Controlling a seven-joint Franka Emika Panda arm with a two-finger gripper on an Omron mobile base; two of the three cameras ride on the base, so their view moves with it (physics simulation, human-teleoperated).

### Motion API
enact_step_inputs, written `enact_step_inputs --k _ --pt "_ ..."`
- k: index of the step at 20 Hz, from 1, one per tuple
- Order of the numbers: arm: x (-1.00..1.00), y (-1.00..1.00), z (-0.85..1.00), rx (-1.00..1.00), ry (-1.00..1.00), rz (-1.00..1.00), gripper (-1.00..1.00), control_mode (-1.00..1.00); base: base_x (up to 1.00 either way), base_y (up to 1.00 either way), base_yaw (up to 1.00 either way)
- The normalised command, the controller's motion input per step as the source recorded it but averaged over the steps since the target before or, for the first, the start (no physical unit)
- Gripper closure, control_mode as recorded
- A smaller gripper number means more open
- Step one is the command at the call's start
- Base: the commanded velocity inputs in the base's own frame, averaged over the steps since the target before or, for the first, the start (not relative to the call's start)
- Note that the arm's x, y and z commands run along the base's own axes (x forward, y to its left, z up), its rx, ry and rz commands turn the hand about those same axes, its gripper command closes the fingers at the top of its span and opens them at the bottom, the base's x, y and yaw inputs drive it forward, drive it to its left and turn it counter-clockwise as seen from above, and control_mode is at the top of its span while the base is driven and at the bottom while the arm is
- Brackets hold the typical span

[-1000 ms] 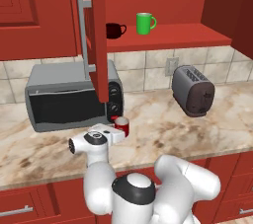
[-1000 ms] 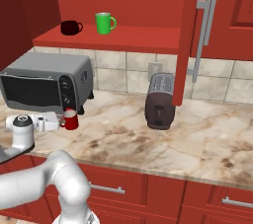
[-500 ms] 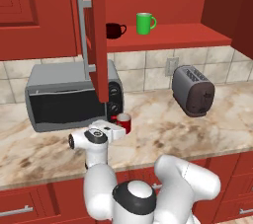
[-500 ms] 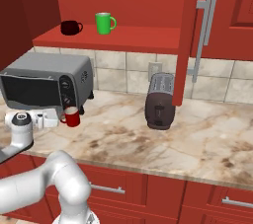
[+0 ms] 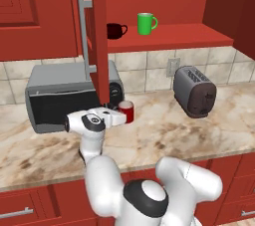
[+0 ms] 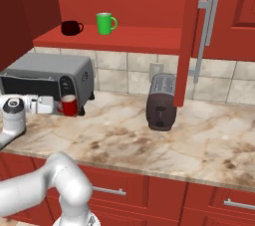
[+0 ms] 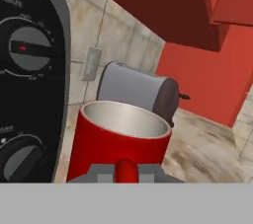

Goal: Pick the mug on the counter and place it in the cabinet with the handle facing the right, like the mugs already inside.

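Note:
The red mug (image 5: 126,111) is held upright above the marbled counter (image 5: 164,130), right in front of the toaster oven's knob panel. My gripper (image 5: 118,117) reaches it level from the left and is shut on its red loop handle (image 7: 126,168). In the right base view the mug (image 6: 68,105) sits just right of the gripper (image 6: 58,105). The hand view shows the mug (image 7: 118,141) close up with its pale inside. Above, the open red cabinet (image 5: 169,37) holds a green mug (image 5: 145,23) and a dark mug (image 5: 115,31) on its shelf, their handles to the right.
The cabinet door (image 5: 97,36) with its grey bar handle hangs open directly above the mug. A grey toaster oven (image 5: 60,95) stands behind the gripper. A toaster (image 5: 195,90) sits on the counter to the right, below a wall outlet.
The gripper's jaws have closed on the mug's handle. The mug has been lifted off the counter.

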Motion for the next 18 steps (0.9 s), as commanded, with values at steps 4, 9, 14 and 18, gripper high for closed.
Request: enact_step_inputs --k 4,9,14,18 --pt "-0.64 -0.23 0.43 -0.1 0.0 0.01 1.0 -1.0 0.0 0.0 0.0" --pt "-0.6 -0.31 0.58 -0.05 0.02 0.0 1.0 -1.0 0.0 0.0 0.0" --pt "-0.57 -0.39 0.61 -0.07 0.0 0.05 1.0 -1.0 0.0 0.0 0.0" --pt "-0.39 -0.38 0.64 -0.06 0.0 0.1 1.0 -1.0 0.0 0.0 0.0"
